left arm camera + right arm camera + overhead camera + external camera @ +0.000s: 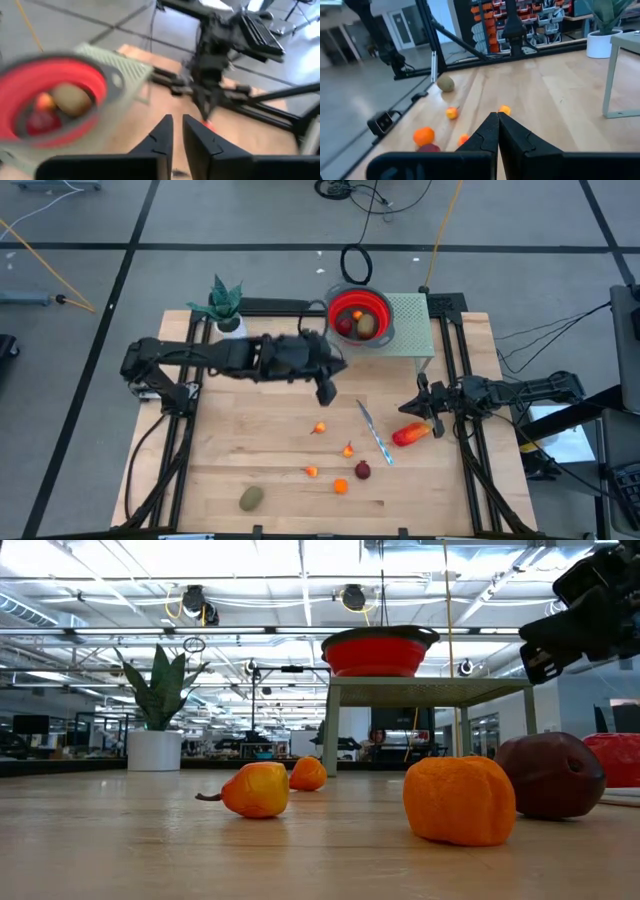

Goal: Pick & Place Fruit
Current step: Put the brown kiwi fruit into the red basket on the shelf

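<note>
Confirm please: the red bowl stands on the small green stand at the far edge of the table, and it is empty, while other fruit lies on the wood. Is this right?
Not quite. The red bowl does stand on the green stand at the table's far edge, but it is not empty: the high view shows three pieces of fruit in it, an olive-brown oval, a dark red ball and a small orange piece. Other fruit does lie on the wood.

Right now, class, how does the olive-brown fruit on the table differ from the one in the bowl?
The table oval lies alone on bare wood near the front edge; the bowl oval sits raised on the green stand, inside the red bowl. The table oval touches nothing; the bowl oval rests beside other fruit. Both are olive-brown ovals of similar size.
</note>
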Controlling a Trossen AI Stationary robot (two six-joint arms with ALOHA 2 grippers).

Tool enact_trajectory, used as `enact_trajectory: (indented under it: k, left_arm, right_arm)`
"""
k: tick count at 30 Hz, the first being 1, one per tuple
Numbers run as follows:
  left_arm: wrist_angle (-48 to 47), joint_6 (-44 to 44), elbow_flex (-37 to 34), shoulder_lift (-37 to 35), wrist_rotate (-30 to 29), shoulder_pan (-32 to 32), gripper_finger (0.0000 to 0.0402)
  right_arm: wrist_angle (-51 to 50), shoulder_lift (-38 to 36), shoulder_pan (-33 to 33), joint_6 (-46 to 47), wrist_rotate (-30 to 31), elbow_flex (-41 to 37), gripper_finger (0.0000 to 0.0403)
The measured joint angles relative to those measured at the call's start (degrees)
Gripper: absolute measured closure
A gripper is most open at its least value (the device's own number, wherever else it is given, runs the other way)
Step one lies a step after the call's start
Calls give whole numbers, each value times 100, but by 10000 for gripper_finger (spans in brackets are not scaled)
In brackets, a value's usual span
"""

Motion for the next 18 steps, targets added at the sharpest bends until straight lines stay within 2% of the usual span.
enact_trajectory:
  k: [4,14,18]
  left_arm:
    - [-360,-851,0,25,-5,-352,397]
    - [-1180,-2897,-4,80,-63,-1252,399]
    - [-1382,-3360,-83,161,-227,-1518,397]
  right_arm:
    - [75,0,2,170,0,0,403]
    - [77,2,2,114,2,0,403]
    - [79,2,2,112,2,0,403]
